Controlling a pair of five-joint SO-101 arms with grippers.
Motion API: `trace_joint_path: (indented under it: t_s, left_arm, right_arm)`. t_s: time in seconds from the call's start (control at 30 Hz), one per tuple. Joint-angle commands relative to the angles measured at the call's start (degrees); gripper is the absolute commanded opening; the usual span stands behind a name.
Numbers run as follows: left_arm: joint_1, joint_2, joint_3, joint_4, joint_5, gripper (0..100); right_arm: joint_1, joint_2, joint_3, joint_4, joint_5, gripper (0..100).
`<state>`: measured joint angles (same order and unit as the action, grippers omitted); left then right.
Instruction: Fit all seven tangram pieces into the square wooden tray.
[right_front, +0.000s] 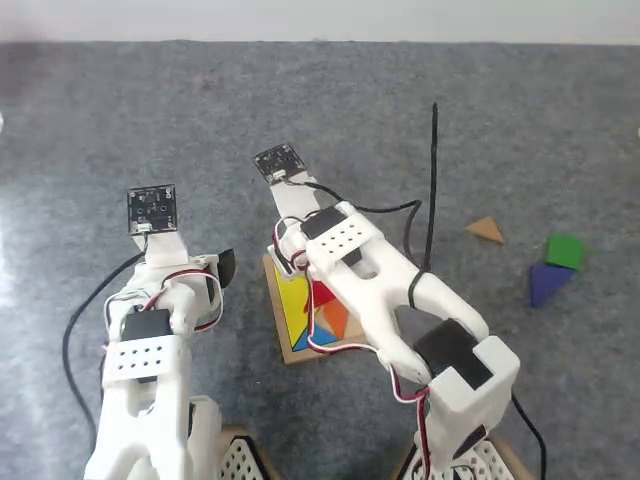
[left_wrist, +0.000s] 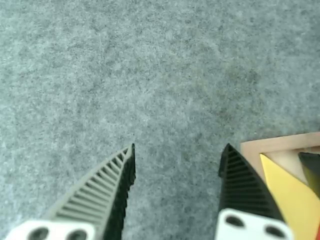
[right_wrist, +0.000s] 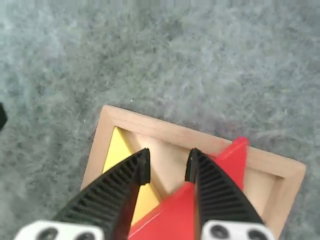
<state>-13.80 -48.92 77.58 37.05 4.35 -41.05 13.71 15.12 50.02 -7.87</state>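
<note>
The square wooden tray (right_front: 300, 355) lies between the two arms. It holds a yellow piece (right_front: 292, 305), a red piece (right_front: 322, 293), an orange piece (right_front: 335, 318) and a blue piece (right_front: 300, 340). My right gripper (right_wrist: 168, 152) hangs open over the tray (right_wrist: 165, 127), its fingers narrowly apart. Below it the red triangle (right_wrist: 232, 157) rests with one tip over the tray's rim, beside the yellow piece (right_wrist: 117, 147). My left gripper (left_wrist: 180, 145) stands open over bare carpet just left of the tray's corner (left_wrist: 275, 145). Three loose pieces lie far right: a tan triangle (right_front: 485, 230), a green square (right_front: 565, 250) and a dark blue triangle (right_front: 548, 282).
Grey carpet covers the whole table. The right arm's white body (right_front: 400, 300) hides much of the tray in the high view. A black cable (right_front: 433, 180) runs up from that arm. Open carpet lies between the tray and the loose pieces.
</note>
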Motion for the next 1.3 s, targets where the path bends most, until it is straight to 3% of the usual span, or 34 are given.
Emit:
trace_joint_path:
  t_s: [0.0,0.53,0.93,1.27]
  left_arm:
    - [-0.4,-0.4,-0.2,-1.1,-0.5,27]
    - [-0.4,-0.4,-0.2,-1.1,-0.5,27]
    - [-0.4,-0.4,-0.2,-1.1,-0.5,27]
    - [-0.4,-0.4,-0.2,-1.1,-0.5,27]
  right_arm:
    - [-0.1,0.1,-3.4,-0.7,0.7,14.1]
    - [9.2,1.4,-7.2,-0.1,0.9,14.0]
    - [10.0,1.5,-7.4,1.2,0.5,14.0]
    - [5.7,1.9,-7.0,2.7,0.5,14.0]
